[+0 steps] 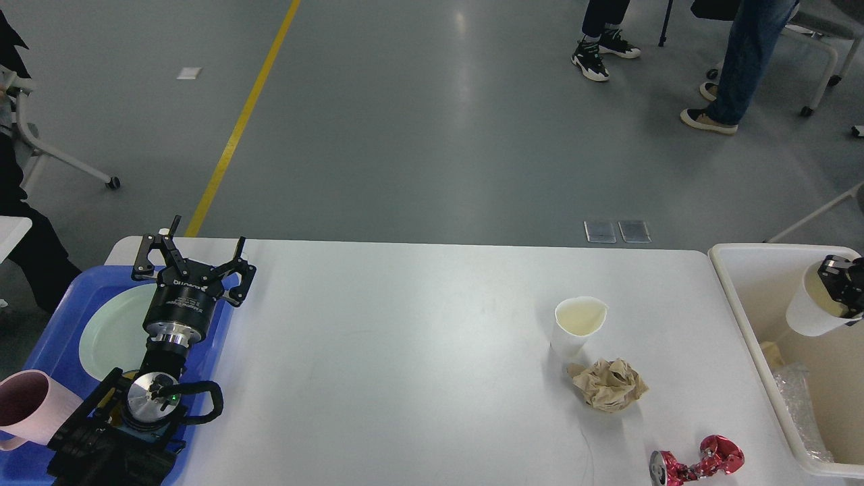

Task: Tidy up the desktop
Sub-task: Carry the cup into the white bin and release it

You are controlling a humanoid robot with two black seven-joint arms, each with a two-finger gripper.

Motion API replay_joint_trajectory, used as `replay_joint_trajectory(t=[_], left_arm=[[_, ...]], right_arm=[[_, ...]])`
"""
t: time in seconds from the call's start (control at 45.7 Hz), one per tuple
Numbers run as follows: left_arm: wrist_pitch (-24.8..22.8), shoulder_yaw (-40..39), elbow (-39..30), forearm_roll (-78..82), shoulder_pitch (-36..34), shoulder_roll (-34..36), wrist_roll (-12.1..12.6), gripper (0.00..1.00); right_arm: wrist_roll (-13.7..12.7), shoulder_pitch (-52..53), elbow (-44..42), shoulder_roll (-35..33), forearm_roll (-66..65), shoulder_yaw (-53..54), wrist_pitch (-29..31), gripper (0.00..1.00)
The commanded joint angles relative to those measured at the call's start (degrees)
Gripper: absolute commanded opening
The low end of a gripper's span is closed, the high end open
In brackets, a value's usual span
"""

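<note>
The white desktop (418,351) fills the middle of the head view. On its right part stand a white paper cup (577,326), a crumpled brown paper ball (609,384) and a crushed red can (698,460). My right gripper (839,287) is at the right edge, shut on the rim of a second white paper cup (810,312), held tilted over the cream-white bin (763,317). My left gripper (191,255) is open and empty above the blue tray (50,337), over a pale green plate (111,331).
A pink mug (30,405) lies in the blue tray at the lower left. Clear plastic wrap (800,405) lies inside the bin. People's legs and chair legs stand on the grey floor beyond the table.
</note>
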Motion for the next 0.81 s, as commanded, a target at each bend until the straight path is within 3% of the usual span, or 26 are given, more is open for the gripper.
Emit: replay_joint_trajectory(t=[0.0, 0.197, 0.394, 0.635, 0.788], left_arm=[[0.0, 0.0, 0.0, 0.0, 0.0, 0.0, 0.0, 0.96], [0.0, 0.0, 0.0, 0.0, 0.0, 0.0, 0.0, 0.96], [0.0, 0.0, 0.0, -0.1, 0.0, 0.0, 0.0, 0.96], [0.0, 0.0, 0.0, 0.0, 0.0, 0.0, 0.0, 0.96], [0.0, 0.0, 0.0, 0.0, 0.0, 0.0, 0.0, 0.96]], right_arm=[[0.0, -13.4, -12.1, -1.3, -0.1, 5.8, -3.7, 0.0], [-0.1, -35.0, -30.4, 0.4, 0.0, 14.9, -8.7, 0.0], [-0.3, -55.5, -48.8, 8.4, 0.8, 21.6, -17.0, 0.0], [-0.8, -67.3, -53.9, 14.6, 0.7, 22.3, -30.6, 0.0], [-1.0, -70.4, -53.9, 15.1, 1.0, 22.6, -34.0, 0.0]])
